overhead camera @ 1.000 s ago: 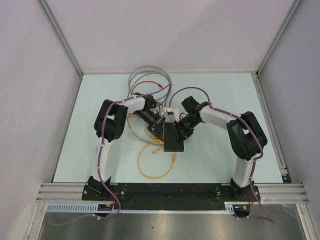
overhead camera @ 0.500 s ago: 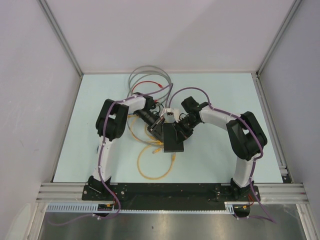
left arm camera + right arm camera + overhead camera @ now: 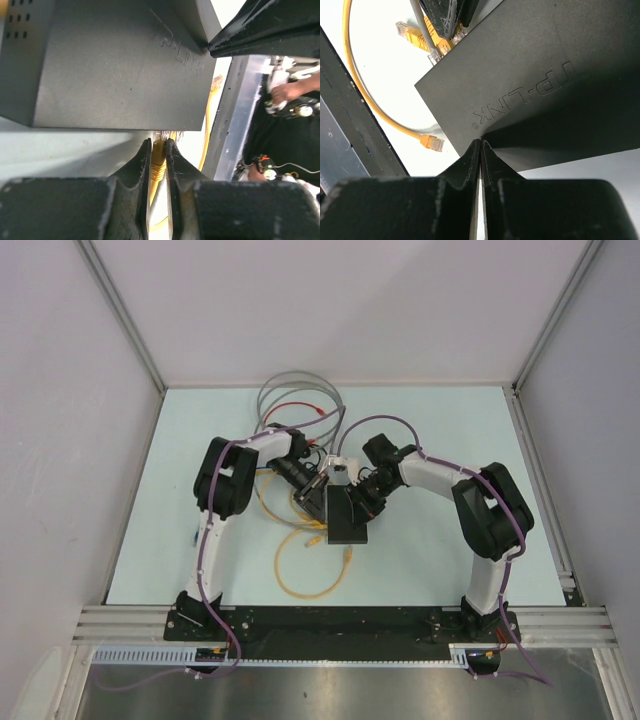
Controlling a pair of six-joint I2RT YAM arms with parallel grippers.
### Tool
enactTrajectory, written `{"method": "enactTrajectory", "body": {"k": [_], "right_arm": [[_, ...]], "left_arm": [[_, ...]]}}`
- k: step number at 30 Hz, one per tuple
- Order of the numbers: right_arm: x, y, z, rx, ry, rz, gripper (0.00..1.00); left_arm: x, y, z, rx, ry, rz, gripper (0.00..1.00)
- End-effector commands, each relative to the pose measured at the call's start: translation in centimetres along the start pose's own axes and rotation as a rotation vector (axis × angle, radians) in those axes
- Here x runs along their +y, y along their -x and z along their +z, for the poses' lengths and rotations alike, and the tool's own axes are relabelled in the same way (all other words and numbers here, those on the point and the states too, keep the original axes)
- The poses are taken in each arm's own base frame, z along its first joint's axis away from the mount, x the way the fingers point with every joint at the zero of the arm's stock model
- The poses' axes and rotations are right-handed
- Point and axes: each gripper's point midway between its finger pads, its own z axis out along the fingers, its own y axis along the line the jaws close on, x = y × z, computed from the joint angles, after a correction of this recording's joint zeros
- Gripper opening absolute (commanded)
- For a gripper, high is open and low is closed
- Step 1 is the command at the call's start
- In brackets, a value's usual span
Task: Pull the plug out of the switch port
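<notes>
two grippers meet at the switch (image 3: 545, 75): the left gripper (image 3: 158, 145) clenches the yellow plug (image 3: 158, 164) between its jaws beside the switch's edge; the right gripper (image 3: 480, 146), jaws pressed together, touches the switch's corner.

Grey cable (image 3: 298, 375) looped far back — red cable (image 3: 292, 405) inside.

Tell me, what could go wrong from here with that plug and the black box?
The left jaws pinch the yellow plug only at their tips, so it might slip out when pulled. The right jaws meet only the top of the black box, so the box might drag along with the plug.
</notes>
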Motion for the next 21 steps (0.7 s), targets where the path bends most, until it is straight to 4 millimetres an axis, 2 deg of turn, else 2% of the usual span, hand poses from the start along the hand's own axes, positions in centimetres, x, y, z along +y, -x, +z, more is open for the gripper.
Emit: {"method": "enactTrajectory", "body": {"k": [1,5,9,14,17,18,21], "right_arm": [[-3.1,-4.9,2.1,0.148,-0.099,0.036,0.06],[-3.3,-5.1,2.3,0.154,-0.099,0.033,0.07],[-3.5,-5.2,2.3,0.158,-0.107,0.029,0.06],[-3.6,-5.3,2.3,0.162,-0.107,0.038,0.07],[-3.7,-5.3,2.2,0.159,-0.108,0.048,0.07],[-3.7,-5.3,2.2,0.159,-0.108,0.048,0.07],[-3.8,-5.3,2.2,0.159,-0.107,0.044,0.07]], "left_arm": [[0.1,-1.6,0.1,0.02,0.011,0.042,0.0],[0.1,-1.0,-0.4,0.028,0.022,0.057,0.0],[0.8,1.3,-2.2,0.01,0.081,0.101,0.0],[1.0,1.4,-2.7,0.028,0.104,0.113,0.0],[1.6,1.5,-3.9,0.046,0.193,0.156,0.0],[2.7,1.1,-4.6,0.076,0.267,0.164,0.01],[4.9,1.9,-6.9,0.072,0.406,0.176,0.0]]}}
